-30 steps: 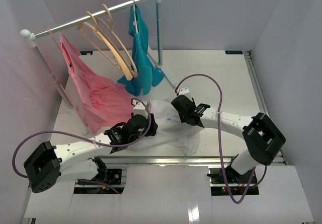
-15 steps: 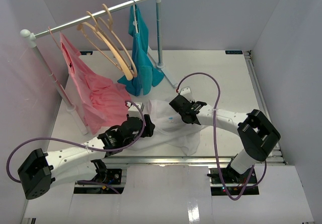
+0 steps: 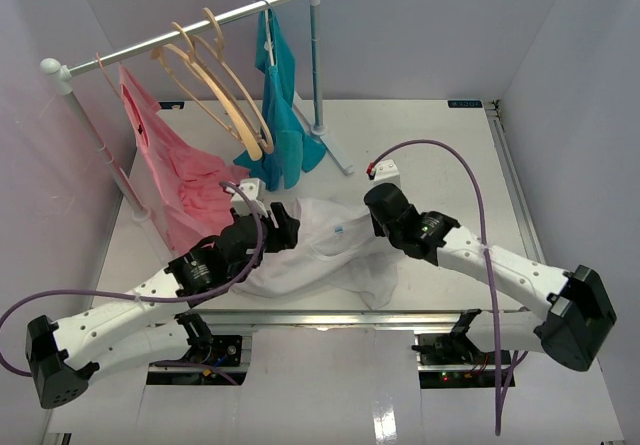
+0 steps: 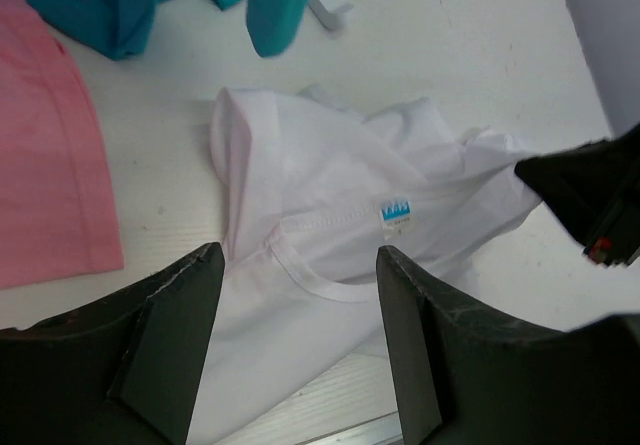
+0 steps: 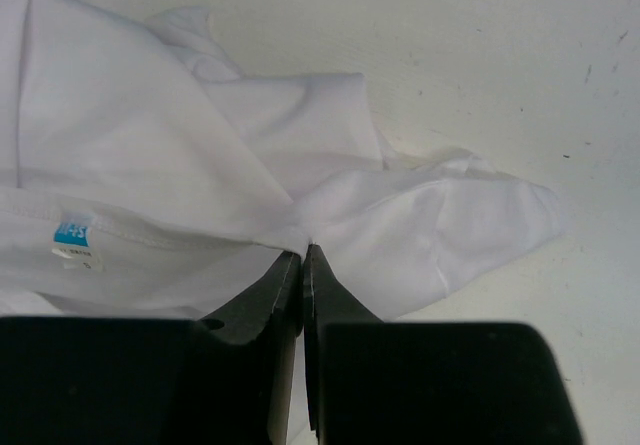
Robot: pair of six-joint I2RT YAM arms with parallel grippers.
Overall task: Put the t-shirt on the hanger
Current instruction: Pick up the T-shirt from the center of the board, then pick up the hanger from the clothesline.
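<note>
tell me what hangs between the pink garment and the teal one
Two bare wooden hangers hang on the rail between the pink garment and the teal garment, seen in the top external view.

Pink garment (image 3: 190, 190), teal garment (image 3: 280, 115) — on rack (image 3: 190, 27)

The light is bright, even and diffuse, falling from above. On the white surface (image 3: 440, 155) shadows are soft and faint, lying close under the arms (image 3: 500, 265). The glossy near strip (image 3: 330, 385) in the top view carries pale reflections. That view is sharp throughout, its walls (image 3: 420, 35) tinted faintly lilac. In the wrist views the t-shirt (image 5: 150, 145) is near white-out, its folds showing only as grey shading. The left gripper (image 4: 295, 265) and right gripper (image 5: 302, 255) are dark, slightly soft masses close to the lens.
</note>
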